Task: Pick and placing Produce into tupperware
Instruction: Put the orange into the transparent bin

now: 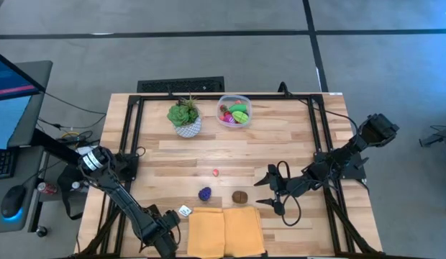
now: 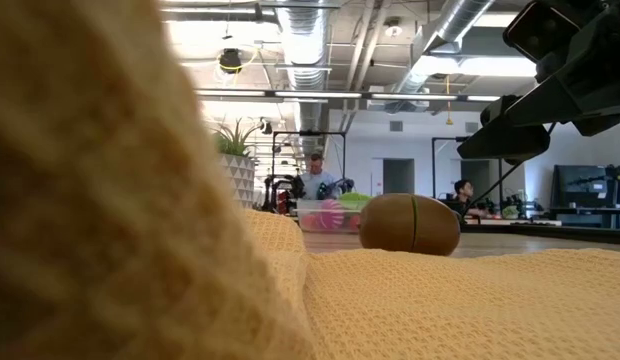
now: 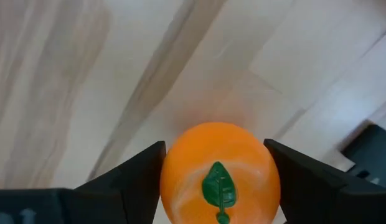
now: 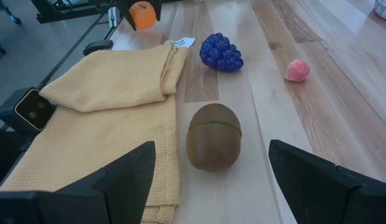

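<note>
The tupperware [image 1: 234, 111] sat at the desk's [image 1: 295, 144] far edge, already holding several pieces. The left gripper [image 3: 215, 186] grasped an orange between its fingers; the right gripper [image 4: 211, 186], fingers released, faced the brown kiwi [image 4: 213, 136]. Purple grapes [image 4: 221, 52] and a pink piece [image 4: 297, 70] remained.

Light wood-plank table [image 1: 295, 137] with dark frame rails along both sides. Clock positions from table centre, high view. 12 o'clock: clear tupperware [image 1: 234, 111] with produce inside. 11 o'clock: green plant in white patterned pot [image 1: 185, 119]. Near centre: small pink piece [image 1: 216, 173], alone on bare wood. 6 o'clock: yellow cloth [image 1: 224, 232] at the near edge; brown egg-shaped piece [image 4: 213, 137] just beyond its far edge. 7 o'clock: purple grape cluster [image 4: 221, 52] just off the cloth corner; small white tag [image 1: 184, 211] beside that corner.
</note>
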